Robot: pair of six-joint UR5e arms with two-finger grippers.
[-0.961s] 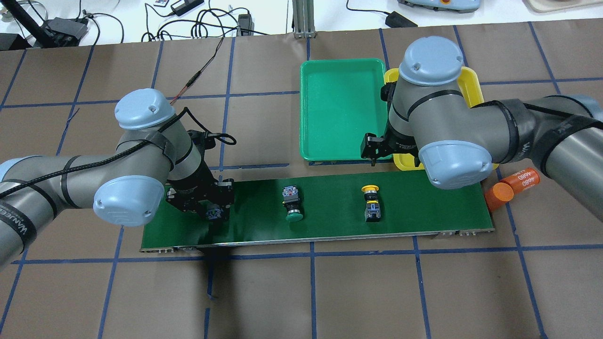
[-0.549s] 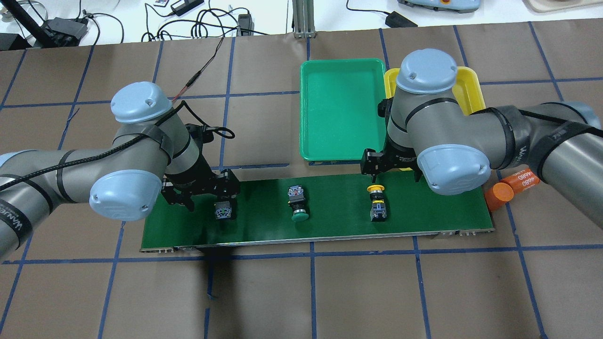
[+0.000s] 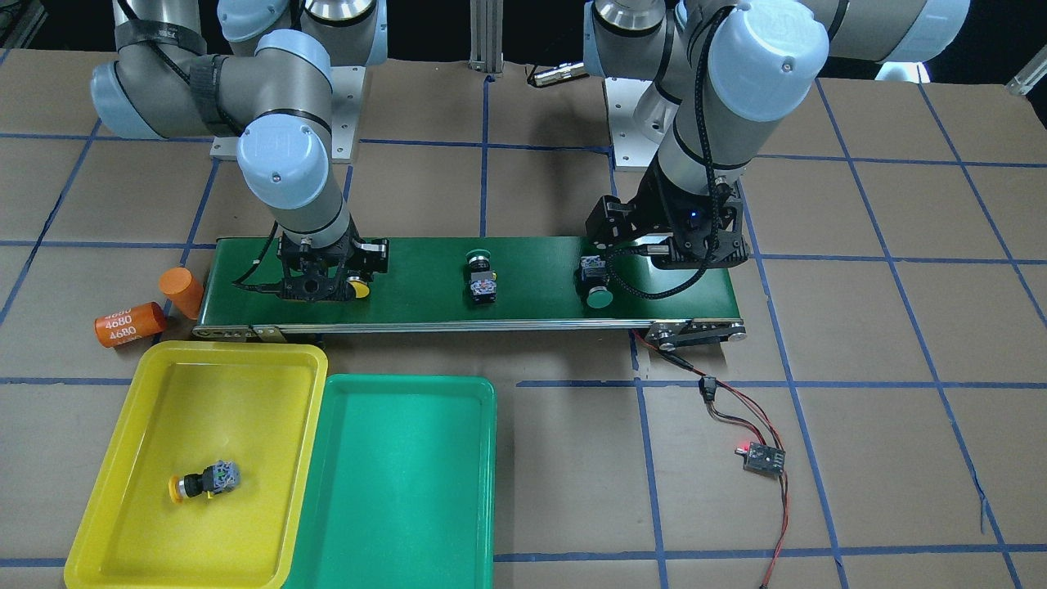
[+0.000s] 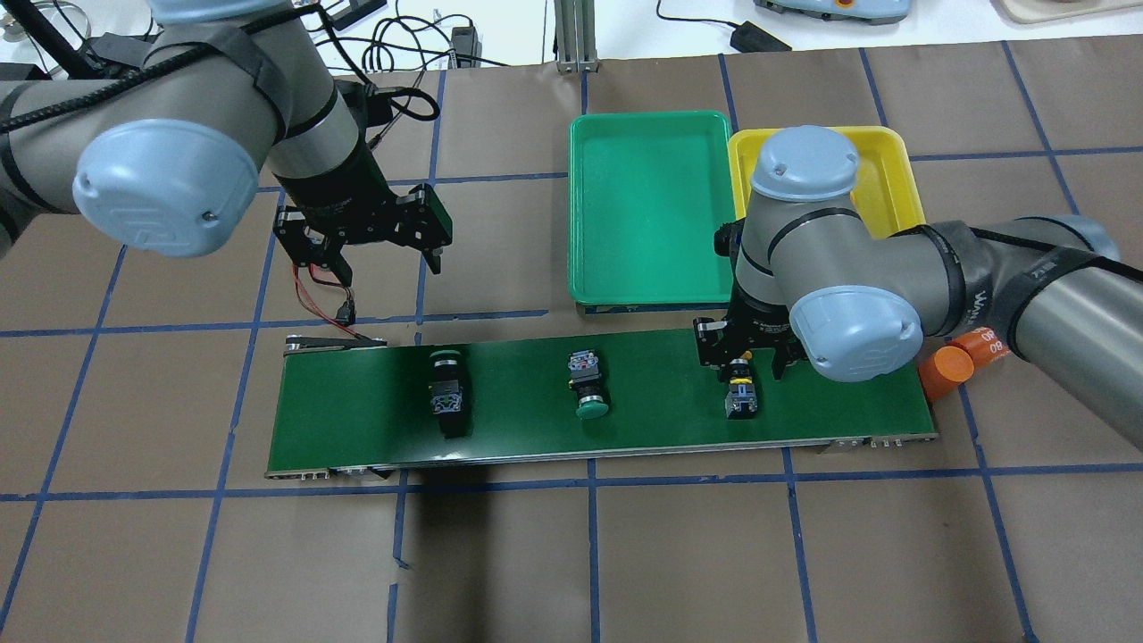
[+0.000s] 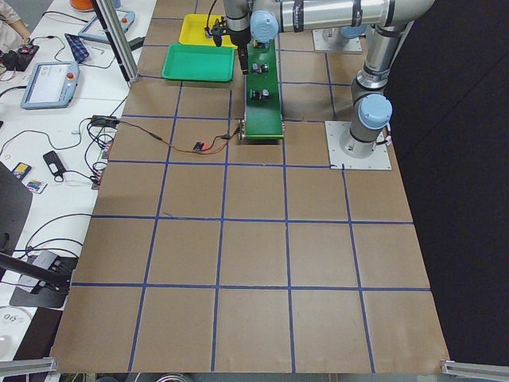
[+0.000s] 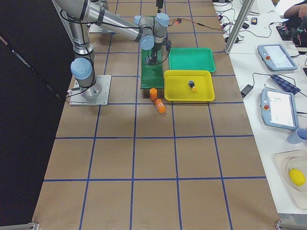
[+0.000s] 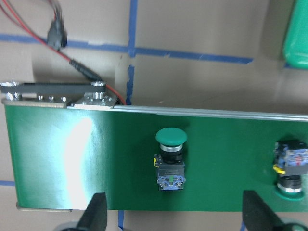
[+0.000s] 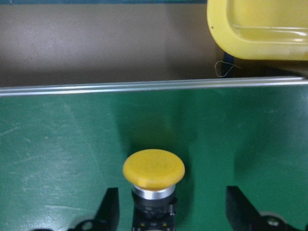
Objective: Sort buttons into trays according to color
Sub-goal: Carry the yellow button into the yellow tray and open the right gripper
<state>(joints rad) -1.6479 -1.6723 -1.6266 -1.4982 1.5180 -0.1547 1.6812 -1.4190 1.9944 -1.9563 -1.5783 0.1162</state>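
Green is the long conveyor belt (image 4: 625, 429), on which three of the buttons are laid on their sides. Near the belt's end on the robot's right a yellow button (image 8: 154, 169) is found, its cap turned toward the belt's edge away from the robot. It is straddled by the right gripper (image 4: 741, 357), whose fingers (image 8: 109, 207) are spread wide on either side of the button's body and are kept clear of it. At the belt's middle a green button (image 4: 585, 386) is laid with its cap toward the edge nearer the robot. A second green button (image 7: 169, 159) is laid toward the belt's other end, cap away from the robot. Above that end the left gripper (image 4: 368, 254) is held clear of the belt, released, with nothing between its fingers. Just beyond the belt's far edge the green tray (image 4: 647, 205) and the yellow tray (image 3: 196, 384) are set side by side. A second yellow button (image 3: 203, 483) is laid in the yellow tray. Two orange cylinders (image 3: 131, 323) are seen just off the belt's right end.
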